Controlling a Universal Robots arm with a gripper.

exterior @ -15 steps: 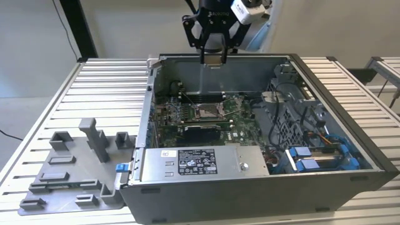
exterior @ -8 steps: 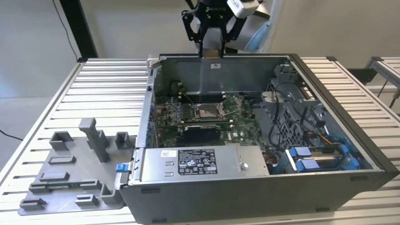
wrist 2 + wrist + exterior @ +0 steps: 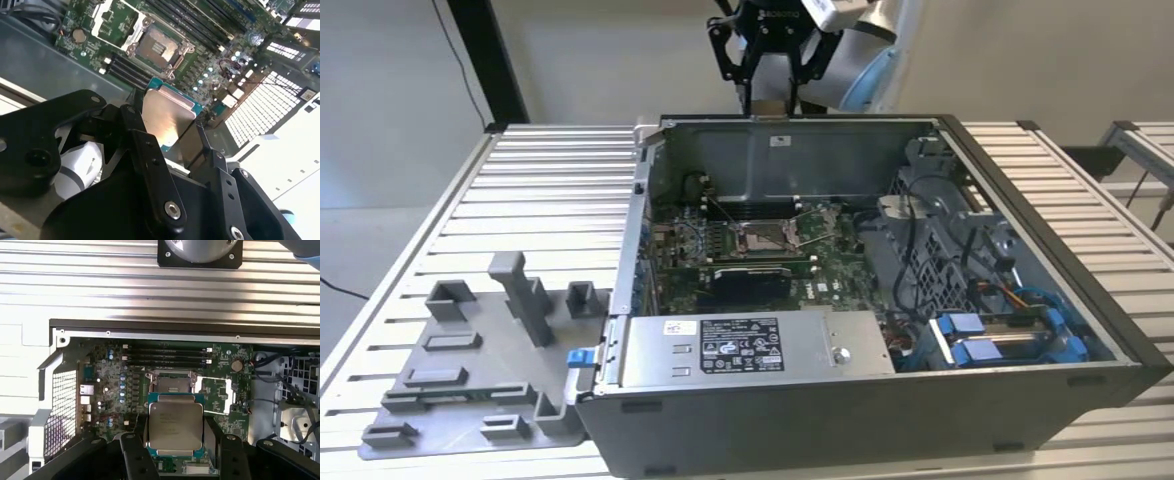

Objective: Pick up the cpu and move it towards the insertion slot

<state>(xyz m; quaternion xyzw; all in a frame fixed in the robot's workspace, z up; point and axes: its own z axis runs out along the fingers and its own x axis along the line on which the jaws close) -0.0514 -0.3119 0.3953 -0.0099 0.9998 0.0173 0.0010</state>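
Your pincer (image 3: 175,440) holds the cpu (image 3: 176,426) between its two black fingers (image 3: 136,460), closed against the chip's opposite edges. The chip's pale silvery top faces the camera in the first wrist view, with a thin green rim around it. In the second wrist view the same cpu (image 3: 167,117) shows as a shiny tilted square, held in the air clear of the board.

The insertion slot (image 3: 172,383) lies on the green motherboard (image 3: 117,390) below the chip, its silver frame open around a dark centre. In the second wrist view the insertion slot (image 3: 159,47) sits just past the chip's far edge.

In the exterior view you see the arm's pincer (image 3: 771,55) above the far wall of an open computer case (image 3: 881,400), which rests on a ribbed metal bench (image 3: 534,190). The insertion slot (image 3: 761,237) is near the middle of the case floor. A silver power supply (image 3: 740,350) sits along the case's near wall. A grey plastic fixture (image 3: 480,360) lies on the bench toward its near corner on the exterior view's left.
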